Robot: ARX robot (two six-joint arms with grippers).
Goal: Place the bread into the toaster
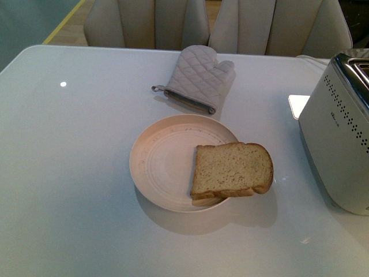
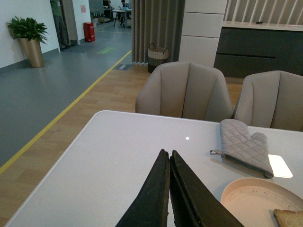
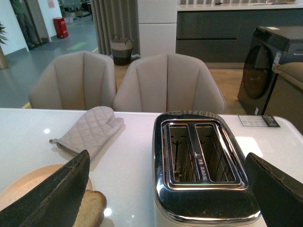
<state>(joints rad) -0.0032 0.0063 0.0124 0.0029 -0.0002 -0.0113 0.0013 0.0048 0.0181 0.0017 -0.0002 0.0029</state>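
Observation:
A tan slice of bread (image 1: pixel 232 169) lies flat on the right half of a round cream plate (image 1: pixel 164 161), overhanging its rim; a corner of the bread (image 2: pixel 289 218) and an edge of the bread (image 3: pixel 90 207) show in the wrist views. The silver-white toaster (image 1: pixel 337 153) stands at the table's right edge. In the right wrist view the toaster (image 3: pixel 201 165) shows two empty chrome slots between the wide-open fingers of my right gripper (image 3: pixel 173 189). My left gripper (image 2: pixel 169 156) is shut on nothing, above the bare table left of the plate (image 2: pixel 255 201). Neither arm shows in the front view.
A grey quilted oven mitt (image 1: pixel 199 78) lies behind the plate, also seen as the mitt (image 2: pixel 244 146) and the mitt (image 3: pixel 90 130). Two beige chairs (image 1: pixel 216 23) stand at the table's far edge.

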